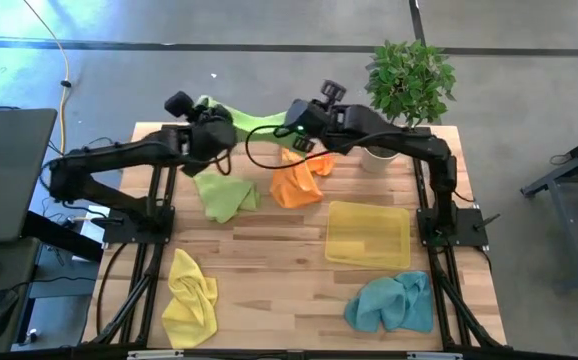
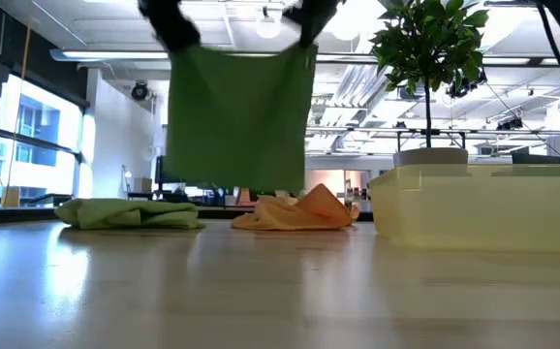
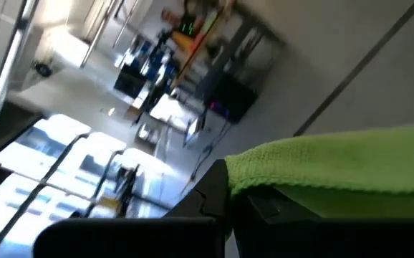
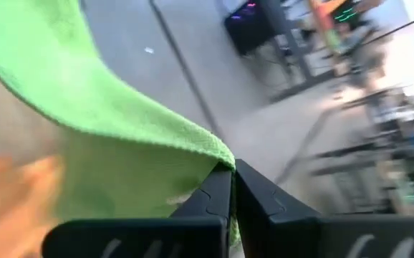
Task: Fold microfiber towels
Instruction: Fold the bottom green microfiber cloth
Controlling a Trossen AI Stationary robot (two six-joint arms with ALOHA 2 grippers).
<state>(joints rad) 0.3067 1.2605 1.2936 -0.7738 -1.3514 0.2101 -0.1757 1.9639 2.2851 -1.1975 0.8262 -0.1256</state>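
Fingers pinched on lime towel, grippers cut off above.

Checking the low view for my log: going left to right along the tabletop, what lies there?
Crumpled green towel → orange towel → yellow bin, with the plant pot behind it. Above them, a second green towel hangs from my grippers.
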